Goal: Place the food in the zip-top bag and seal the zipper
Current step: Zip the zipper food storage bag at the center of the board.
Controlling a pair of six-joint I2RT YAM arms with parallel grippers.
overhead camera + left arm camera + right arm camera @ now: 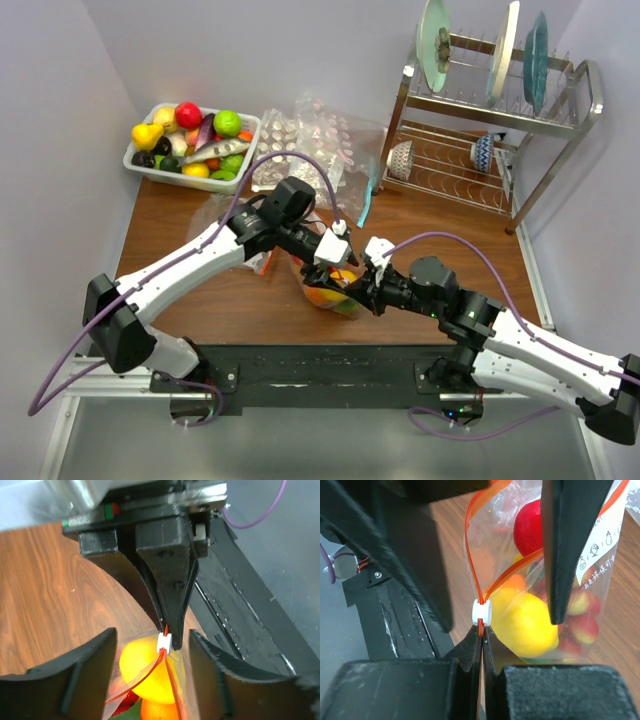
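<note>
- The right gripper (480, 636) has its jaws pressed together on the zipper (469, 540), just beside the white slider (481, 612).
- The left gripper (150, 636) is spread wide, with one finger on each side of the bag's mouth.
- The bag (602, 555) is between the two arms at the near side of the table (250, 300).
- Past the slider the two strips part.
- Inside the bag are a lemon (530, 625), an apple (527, 527) and other fruit.

Food (530, 625) inside zip-top bag (601, 562)
</note>
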